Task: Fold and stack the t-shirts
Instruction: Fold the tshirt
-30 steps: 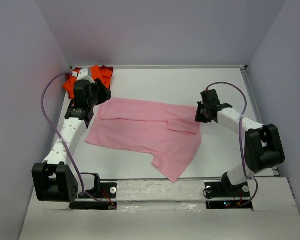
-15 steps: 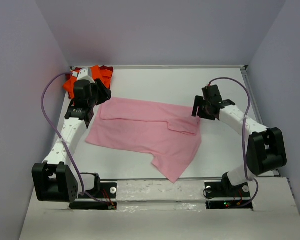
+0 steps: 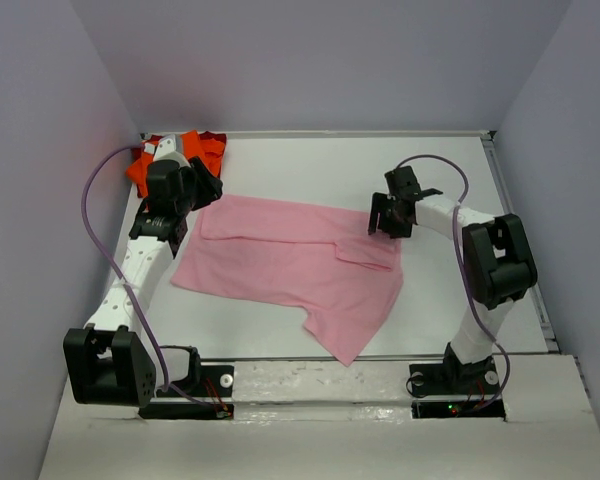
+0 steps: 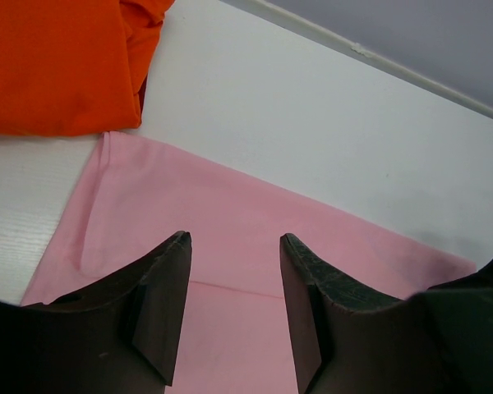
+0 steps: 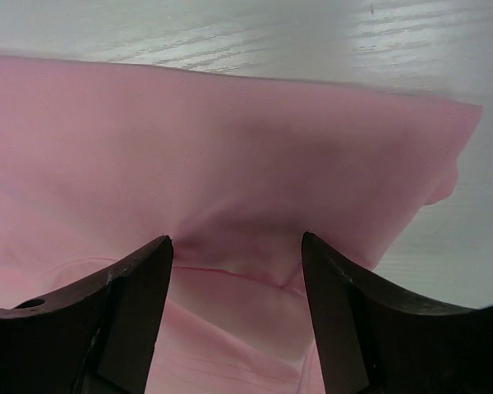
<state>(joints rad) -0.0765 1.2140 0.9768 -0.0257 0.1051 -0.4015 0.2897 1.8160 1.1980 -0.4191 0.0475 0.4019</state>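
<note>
Since the pink shirt is only partly folded so far, the entries run from the largest item down.

1. Flat white table (image 3: 460,290), walled on three sides. It carries all the items below.

2. Light pink cotton t-shirt (image 3: 280,260), lying partly folded across the middle of the table. One pointed corner reaches toward the near edge. A small flap lies doubled over near its right side, and the right wrist view shows a puckered crease there.

3. Bright orange cloth t-shirt (image 3: 138,178), bunched in the far left corner, just beside the pink shirt's far left corner. A dark red sliver (image 4: 140,89) shows at its edge. It may be the third shirt, but too little is visible to say.

4. Left gripper (image 4: 234,242), over the pink shirt's far left corner. Its jaws stand parted and grasp nothing.

5. Right gripper (image 5: 237,242), over the pink shirt's far right edge by the crease. Its jaws are spread wide and nothing is clasped between them.

Hazards, as judged:
- The right fingers could close on the doubled flap alone, lifting one layer and leaving the body of the shirt behind.
- The left fingers work close to the orange heap, so a pinch placed too far back could snag that shirt too.
- If the two arms lift unevenly, the fold would skew.
- Dragging the cloth could send the near corner over the table's edge.
</note>
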